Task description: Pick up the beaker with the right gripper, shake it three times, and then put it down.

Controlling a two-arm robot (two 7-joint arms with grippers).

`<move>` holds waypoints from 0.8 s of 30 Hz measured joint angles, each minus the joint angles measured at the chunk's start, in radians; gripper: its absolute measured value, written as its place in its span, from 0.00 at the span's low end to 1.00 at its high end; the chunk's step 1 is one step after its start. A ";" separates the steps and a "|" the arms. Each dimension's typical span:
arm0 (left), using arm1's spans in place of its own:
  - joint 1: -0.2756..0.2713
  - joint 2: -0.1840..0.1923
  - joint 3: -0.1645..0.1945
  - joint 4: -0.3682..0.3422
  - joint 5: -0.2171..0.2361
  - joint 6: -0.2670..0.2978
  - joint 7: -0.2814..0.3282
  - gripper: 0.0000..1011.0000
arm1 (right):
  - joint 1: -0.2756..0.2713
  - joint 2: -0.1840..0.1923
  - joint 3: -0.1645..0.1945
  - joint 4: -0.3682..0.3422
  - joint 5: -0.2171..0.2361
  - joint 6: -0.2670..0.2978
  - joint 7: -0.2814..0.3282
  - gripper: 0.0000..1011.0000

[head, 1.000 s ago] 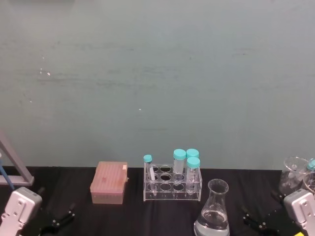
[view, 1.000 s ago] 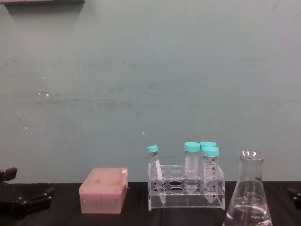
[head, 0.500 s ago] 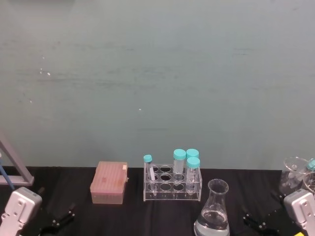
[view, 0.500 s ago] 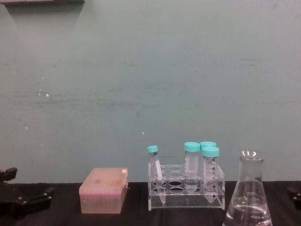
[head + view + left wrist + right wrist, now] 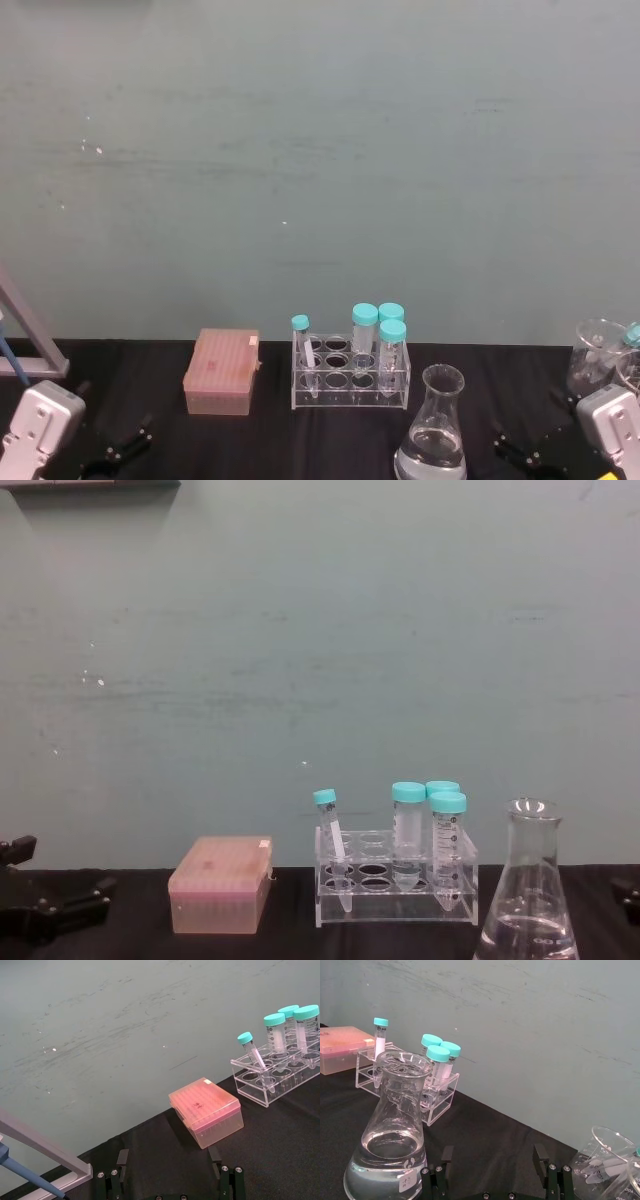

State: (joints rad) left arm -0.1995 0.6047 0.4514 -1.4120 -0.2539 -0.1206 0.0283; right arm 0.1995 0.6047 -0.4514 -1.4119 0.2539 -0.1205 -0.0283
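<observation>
Head view: the beaker (image 5: 432, 440) stands near the front edge of the black worktop (image 5: 270, 440), in front of the tube rack (image 5: 350, 385). Bare worktop separates it from the right gripper (image 5: 535, 447), low at the right. The left gripper (image 5: 115, 452) sits at the left corner.

Left wrist view: its fingers (image 5: 122, 1159) are spread and empty.

Right wrist view: the right fingers (image 5: 446, 1156) are spread wide, with the beaker off to one side, not between them.

Chest view: the beaker is at lower right, with the rack behind it.

Nothing has shifted since half a second ago.
</observation>
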 joint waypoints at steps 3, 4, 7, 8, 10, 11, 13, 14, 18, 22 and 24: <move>0.000 0.000 0.000 0.000 0.000 0.000 0.000 0.99 | 0.000 0.000 0.000 0.000 0.000 0.000 0.000 0.99; 0.000 0.000 0.000 0.000 0.000 0.000 0.000 0.99 | 0.000 0.000 0.000 0.000 0.000 0.000 0.000 0.99; 0.000 0.000 0.000 0.000 0.000 0.000 0.000 0.99 | 0.000 0.000 0.000 0.000 0.000 0.000 0.000 0.99; 0.000 0.000 0.000 0.000 0.000 0.000 0.000 0.99 | 0.000 0.000 0.000 0.000 0.000 0.000 0.000 0.99; 0.000 0.000 0.000 0.000 0.000 0.000 0.000 0.99 | 0.000 0.000 0.000 0.000 0.000 0.000 0.000 0.99; 0.000 0.000 0.000 0.000 0.000 0.000 0.000 0.99 | 0.000 0.000 0.000 0.000 0.000 0.000 0.000 0.99; 0.000 0.000 0.000 0.000 0.000 0.000 0.000 0.99 | 0.000 0.000 0.000 0.000 0.000 0.000 0.000 0.99; 0.000 0.000 0.000 0.000 0.000 0.000 0.000 0.99 | 0.000 0.000 0.000 0.000 0.000 0.000 0.000 0.99; 0.000 0.000 0.000 0.000 0.000 0.000 0.000 0.99 | 0.000 0.000 0.000 0.000 0.000 0.000 0.000 0.99; 0.000 0.000 0.000 0.000 0.000 0.000 0.000 0.99 | 0.000 0.000 0.000 0.000 0.000 0.000 0.000 0.99; 0.000 0.000 0.000 0.000 0.000 0.000 0.000 0.99 | -0.004 -0.006 0.015 0.000 0.002 -0.004 -0.007 0.99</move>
State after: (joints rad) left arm -0.1995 0.6047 0.4513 -1.4120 -0.2539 -0.1206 0.0283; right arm 0.1954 0.5982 -0.4367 -1.4119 0.2560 -0.1244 -0.0351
